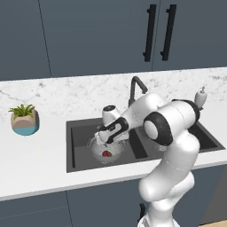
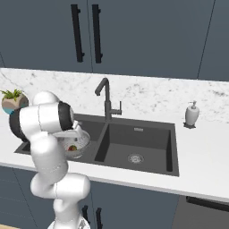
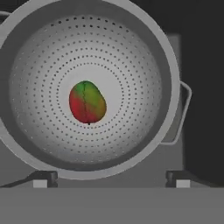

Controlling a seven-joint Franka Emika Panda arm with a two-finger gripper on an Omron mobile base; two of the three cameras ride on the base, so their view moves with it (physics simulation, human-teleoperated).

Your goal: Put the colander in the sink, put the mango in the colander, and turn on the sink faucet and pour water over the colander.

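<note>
Potted plant (image 1: 25, 119): green leaves in a tan and teal pot, standing on the white counter (image 1: 35, 164) well left of the sink, close to the marble backsplash.

Sink (image 1: 75, 146): dark grey double basin set into the counter. From the left base view the colander's basin lies to the left of the divider.

Colander (image 1: 105, 153): silver-grey perforated bowl, seated upright in that basin near its front. The hand view shows its round rim and one thin side handle (image 3: 181, 113) against the dark basin floor.

Mango (image 3: 87, 102): red and green oval, lying at the centre of the colander's bottom, touched by nothing but the colander.

Gripper (image 1: 103, 138): hanging directly above the colander, pointing down into it. Its two finger tips (image 3: 41, 178) stand wide apart at the bottom of the hand view, clear of the mango and holding nothing.

Sink faucet (image 2: 106, 99): tall dark post with bent spout behind the divider, small lever at its side.

Soap dispenser (image 2: 192, 114): white, on the counter at the sink's far right corner.

Upper cabinets (image 2: 134, 36): dark blue doors with black bar handles.
</note>
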